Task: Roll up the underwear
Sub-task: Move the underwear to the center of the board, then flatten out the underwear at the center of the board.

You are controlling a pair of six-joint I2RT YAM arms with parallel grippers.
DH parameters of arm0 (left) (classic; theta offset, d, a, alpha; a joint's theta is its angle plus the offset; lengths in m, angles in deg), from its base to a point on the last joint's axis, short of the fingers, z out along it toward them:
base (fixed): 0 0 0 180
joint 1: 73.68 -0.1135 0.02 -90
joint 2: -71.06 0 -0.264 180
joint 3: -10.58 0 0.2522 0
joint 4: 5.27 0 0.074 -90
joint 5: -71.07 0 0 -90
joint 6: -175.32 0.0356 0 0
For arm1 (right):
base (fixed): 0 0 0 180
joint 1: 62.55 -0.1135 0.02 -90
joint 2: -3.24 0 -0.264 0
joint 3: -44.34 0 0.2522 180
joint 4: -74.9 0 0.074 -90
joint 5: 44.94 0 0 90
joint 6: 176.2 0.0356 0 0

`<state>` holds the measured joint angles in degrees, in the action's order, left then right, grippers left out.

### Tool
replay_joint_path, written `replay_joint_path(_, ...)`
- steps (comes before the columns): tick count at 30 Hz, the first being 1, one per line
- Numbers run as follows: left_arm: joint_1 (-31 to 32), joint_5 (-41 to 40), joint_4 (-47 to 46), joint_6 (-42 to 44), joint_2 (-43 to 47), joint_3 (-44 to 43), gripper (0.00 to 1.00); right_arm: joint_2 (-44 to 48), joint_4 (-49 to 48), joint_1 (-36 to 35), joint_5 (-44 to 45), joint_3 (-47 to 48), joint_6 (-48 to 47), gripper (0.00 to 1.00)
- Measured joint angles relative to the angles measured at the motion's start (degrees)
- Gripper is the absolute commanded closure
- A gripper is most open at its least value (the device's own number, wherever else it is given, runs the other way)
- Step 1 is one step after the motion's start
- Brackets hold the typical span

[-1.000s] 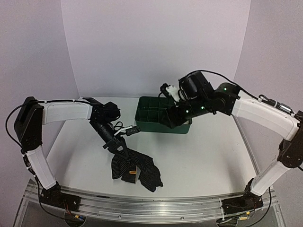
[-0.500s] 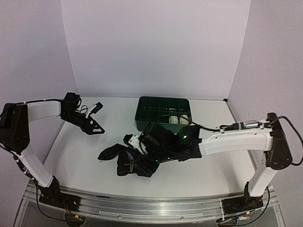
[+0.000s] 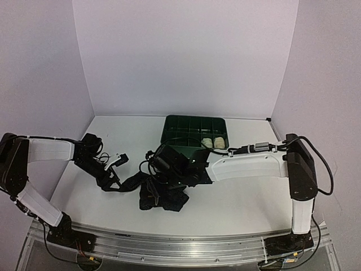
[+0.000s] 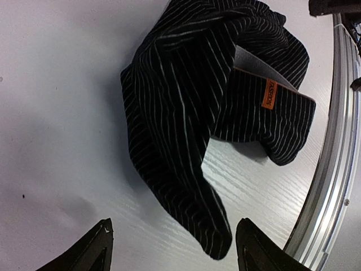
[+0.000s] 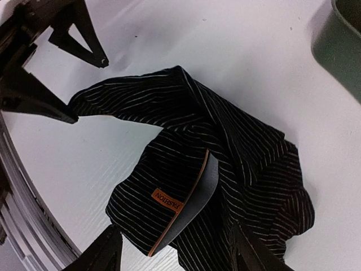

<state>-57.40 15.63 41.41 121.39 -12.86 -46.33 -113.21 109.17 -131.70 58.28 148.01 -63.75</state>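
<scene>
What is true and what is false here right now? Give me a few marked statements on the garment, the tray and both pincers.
1. The black striped garment lies crumpled, unrolled, on the table. True.
2. The left pincer is shut on the cloth. False: it is open, with the garment's tip between its fingers.
3. The green tray holds two pale rolls. True.
4. The garment's label is blue. False: it is orange.
5. The right pincer hangs over the tray. False: it is open above the garment.
</scene>
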Motion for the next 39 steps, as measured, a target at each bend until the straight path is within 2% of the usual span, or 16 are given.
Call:
replay_joint_path(4,3.6,-0.6,-2.1,-2.1,-2.0,-1.3,0.38,-2.0,0.7,0.1,0.3,0.1,10.0,0.41)
replay_joint_path(8,5.3,-0.9,-2.8,-3.3,-4.1,-1.4,0.67,-6.1,2.1,0.0,-0.6,1.9,16.9,0.49)
replay_joint_path(11,5.3,-1.1,-3.0,-4.2,-6.5,-1.8,0.94,-9.3,3.0,0.0,-1.4,3.4,20.5,0.55)
replay_joint_path(12,5.3,-1.1,-3.0,-4.6,-7.1,-2.1,0.99,-9.8,3.4,0.0,-1.6,3.5,21.5,0.57)
replay_joint_path(19,5.3,0.4,-3.0,-6.2,-8.2,-4.5,1.00,-11.7,4.5,0.1,-4.7,4.9,24.5,0.65)
replay_joint_path(24,5.3,1.8,-2.7,-6.5,-8.2,-4.8,1.00,-13.0,4.2,0.7,-8.4,6.3,25.1,0.64)
replay_joint_path(26,5.3,2.3,-2.2,-6.6,-8.2,-5.3,1.00,-13.0,3.8,1.0,-10.3,6.3,25.3,0.71)
replay_joint_path(31,5.3,3.4,-1.6,-6.6,-8.2,-7.1,1.00,-13.0,0.6,1.7,-13.6,5.8,25.8,1.00)
replay_joint_path(36,4.7,4.9,-0.2,-7.4,-8.3,-9.4,1.00,-13.0,-1.2,2.2,-14.5,5.6,25.0,1.00)
replay_joint_path(39,2.1,7.1,2.7,-8.3,-9.1,-13.2,1.00,-12.9,-1.9,2.9,-14.5,4.6,24.0,1.00)
